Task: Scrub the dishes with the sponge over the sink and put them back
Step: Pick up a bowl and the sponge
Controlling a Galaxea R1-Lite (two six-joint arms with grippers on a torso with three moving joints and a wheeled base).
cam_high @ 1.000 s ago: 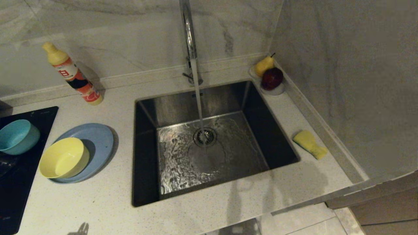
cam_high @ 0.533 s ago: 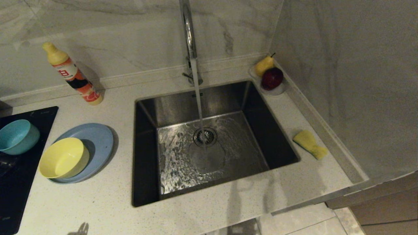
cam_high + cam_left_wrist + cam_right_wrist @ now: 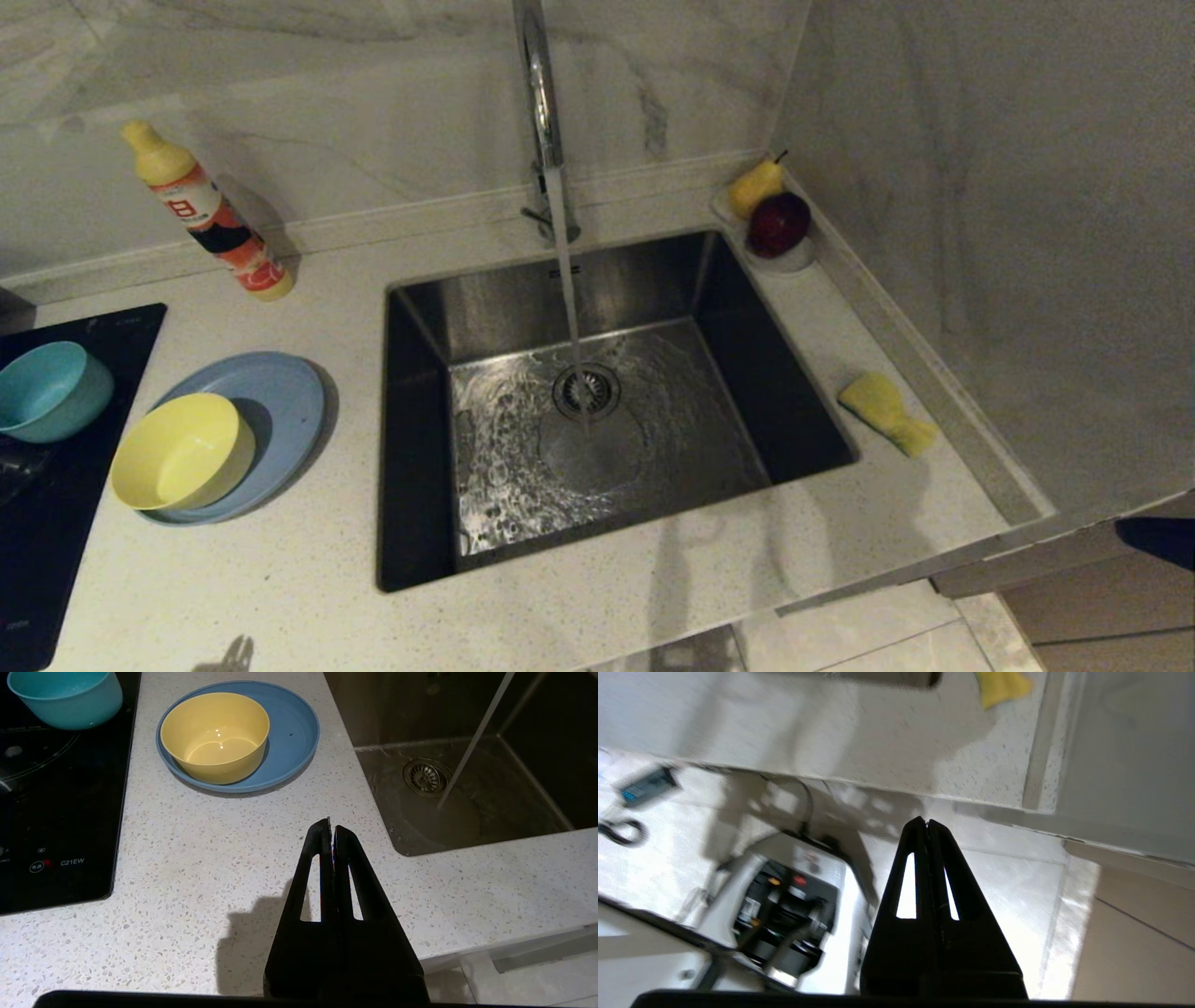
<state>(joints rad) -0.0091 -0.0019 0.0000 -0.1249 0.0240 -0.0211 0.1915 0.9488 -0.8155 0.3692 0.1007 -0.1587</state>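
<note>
The sink (image 3: 420,448) sits mid-counter with water running from the tap (image 3: 540,103) onto its drain. Left of it, a pale yellow bowl (image 3: 182,464) rests on the light-blue plate (image 3: 280,392), and a teal bowl (image 3: 47,390) stands on the black cooktop. The yellow sponge (image 3: 885,412) lies on the counter right of the sink. My left gripper (image 3: 332,828) is shut and empty above the counter's front, near the yellow bowl (image 3: 216,737) and plate (image 3: 294,732). My right gripper (image 3: 927,823) is shut and empty, below the counter's edge, with the sponge (image 3: 1001,688) beyond it.
A detergent bottle (image 3: 207,217) leans at the back left. A clear dish with a pear and a red apple (image 3: 777,224) sits in the back right corner. The black cooktop (image 3: 56,532) fills the left edge. A marble wall and raised ledge (image 3: 934,383) close the right side.
A dark part of my right arm has come into the head view at the right edge, below the counter. Dishes and sponge have not moved; water keeps running.
</note>
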